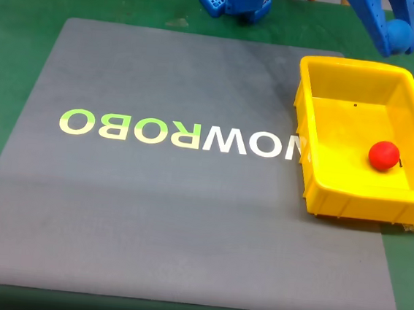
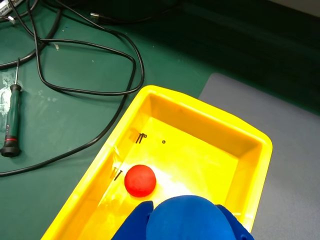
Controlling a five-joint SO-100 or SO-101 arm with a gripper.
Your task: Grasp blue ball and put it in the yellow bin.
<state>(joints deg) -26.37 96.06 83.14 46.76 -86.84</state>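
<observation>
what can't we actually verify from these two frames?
- Blue ball: the wrist view's bottom edge cuts it off; in the fixed view the end effector partly covers it.
- End effector fingers: the fixed view's top edge crops the arm, so finger positions around the ball are unclear.
- Small dark marks on the yellow bin floor near the red ball: too small to identify.
- Mat lettering: the bin hides its right end in the fixed view.

The yellow bin (image 1: 304, 172) is bright yellow and holds a red ball (image 1: 384, 154), while the blue ball (image 2: 187, 220) matches the blue gripper (image 1: 394, 37). A grey mat (image 1: 179, 211) bearing white and pale green lettering lies on the dark green surface (image 1: 15, 12). Black cables (image 2: 90, 90) cross that green in the wrist view.
</observation>
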